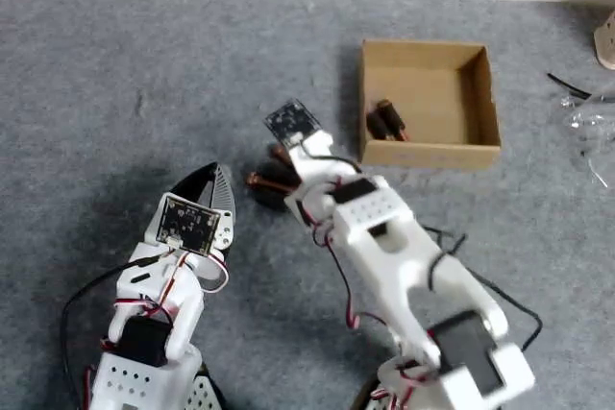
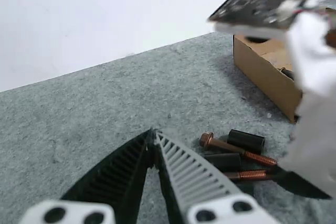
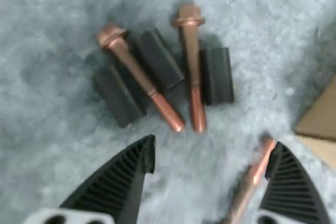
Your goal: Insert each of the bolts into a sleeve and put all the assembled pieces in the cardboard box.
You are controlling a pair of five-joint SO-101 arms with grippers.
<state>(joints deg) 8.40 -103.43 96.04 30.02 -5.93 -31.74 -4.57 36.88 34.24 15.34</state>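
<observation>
The job was only partly done. The cardboard box, in the upper right of the high view, held what looked like two dark finished pieces. Left of the box, on the grey table, two bolts and three black sleeves lay in a small pile, none joined yet. A third bolt lay just beside one finger of the right end effector, which was wide open over the pile and held nothing. The left end effector was closed and empty, near the pile.
</observation>
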